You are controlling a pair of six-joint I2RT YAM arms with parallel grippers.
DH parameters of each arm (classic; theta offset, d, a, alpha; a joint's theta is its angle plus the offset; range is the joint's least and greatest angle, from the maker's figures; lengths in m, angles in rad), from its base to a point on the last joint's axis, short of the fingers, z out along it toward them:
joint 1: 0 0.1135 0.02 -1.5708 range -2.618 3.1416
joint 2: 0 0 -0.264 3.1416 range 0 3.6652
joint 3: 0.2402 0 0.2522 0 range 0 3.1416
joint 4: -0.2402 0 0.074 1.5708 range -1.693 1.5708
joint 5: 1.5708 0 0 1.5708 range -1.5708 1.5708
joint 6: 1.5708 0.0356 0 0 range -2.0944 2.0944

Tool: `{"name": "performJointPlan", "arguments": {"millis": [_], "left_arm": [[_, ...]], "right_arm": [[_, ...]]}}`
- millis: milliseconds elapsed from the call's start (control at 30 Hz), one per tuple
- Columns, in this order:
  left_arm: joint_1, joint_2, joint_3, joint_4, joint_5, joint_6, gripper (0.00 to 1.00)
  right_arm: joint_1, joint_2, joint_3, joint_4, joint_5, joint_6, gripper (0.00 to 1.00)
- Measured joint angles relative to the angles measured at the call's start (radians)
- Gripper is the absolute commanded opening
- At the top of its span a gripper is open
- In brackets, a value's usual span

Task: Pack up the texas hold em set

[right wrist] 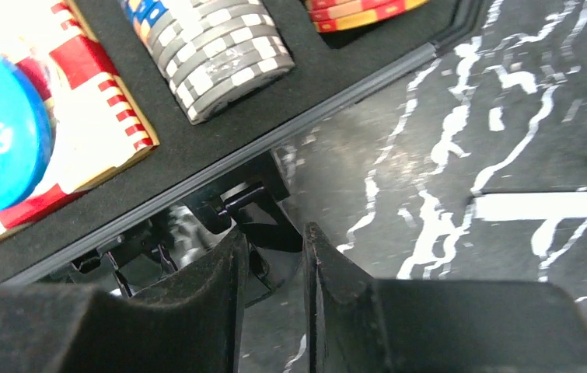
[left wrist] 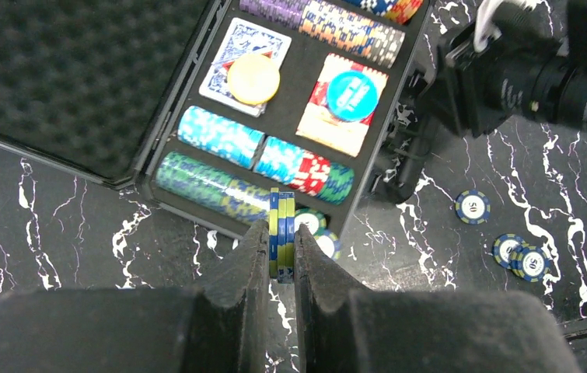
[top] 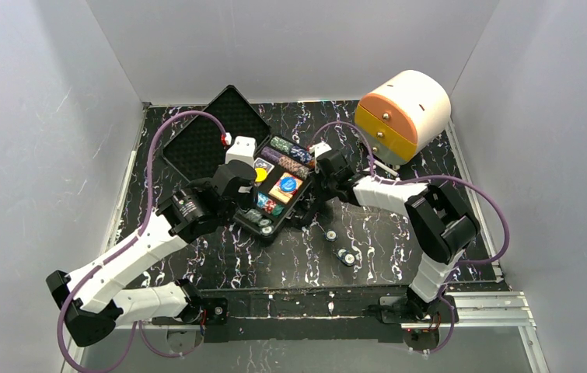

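Note:
The black case [top: 208, 140] lies open, its foam lid [left wrist: 80, 70] flat to the left. Its tray holds chip rows [left wrist: 220, 136], a blue card deck [left wrist: 235, 43] under a yellow button [left wrist: 253, 78], and a red deck [left wrist: 329, 128] under a blue button [left wrist: 351, 95]. At the tray's near edge my left gripper [left wrist: 281, 233] is shut on a small upright stack of blue-and-yellow chips [left wrist: 281, 208]. My right gripper [right wrist: 273, 233] is at the case's right side. Its jaws stand narrowly apart, with the black handle [right wrist: 263, 221] between them.
Three loose blue chips [left wrist: 472, 207] [left wrist: 523, 256] lie on the black marbled table [top: 383, 241], right of the case. Two more chips [left wrist: 312, 221] sit at the tray's near corner. A cream-and-orange round drawer box [top: 403, 113] stands at the back right. Grey walls enclose the table.

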Motion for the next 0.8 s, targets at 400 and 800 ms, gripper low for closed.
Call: {"name": "performJointPlan", "arguments": {"millis": [400, 800], "left_arm": [[0.000, 0.044, 0.002, 0.028, 0.014, 0.004, 0.00], [0.001, 0.047, -0.185, 0.200, 0.093, -0.012, 0.00]], "right_arm": [[-0.098, 0.018, 0.014, 0.018, -0.060, -0.030, 0.54], [-0.097, -0.361, -0.044, -0.120, -0.241, 0.670, 0.76]]}}
